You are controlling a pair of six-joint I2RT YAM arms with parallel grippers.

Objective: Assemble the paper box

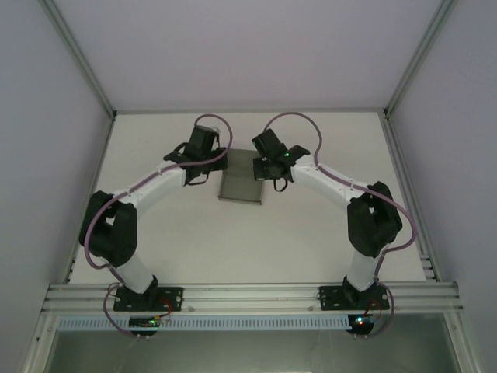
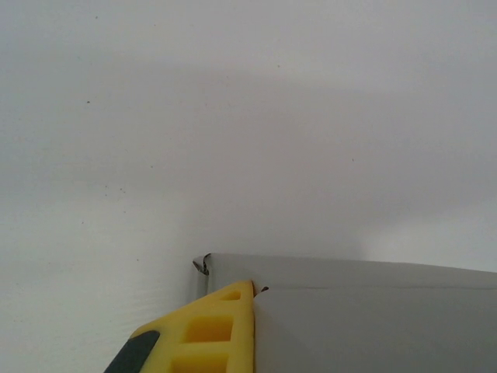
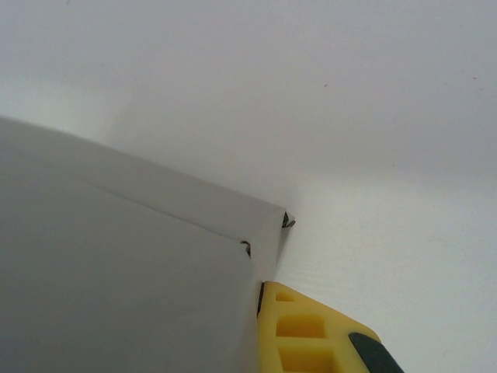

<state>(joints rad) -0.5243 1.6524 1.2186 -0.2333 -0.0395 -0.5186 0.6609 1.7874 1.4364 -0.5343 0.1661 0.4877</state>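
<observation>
The paper box [image 1: 242, 183] is a grey cardboard piece lying on the white table between the two arms. My left gripper [image 1: 220, 161] is shut on its left side near the far corner. In the left wrist view, one yellow finger [image 2: 210, 330] presses the outside of a grey wall of the paper box [image 2: 373, 322], which hides the other finger. My right gripper [image 1: 265, 161] is shut on the right side. There a yellow finger [image 3: 303, 334] lies against the wall of the paper box [image 3: 116, 272]. A folded flap runs along the far edge in both wrist views.
The white table [image 1: 311, 233] is walled by pale panels and aluminium posts [image 1: 81, 62]. A metal rail [image 1: 248, 295] runs along the near edge at the arm bases. Purple cables [image 1: 299, 120] loop above both wrists.
</observation>
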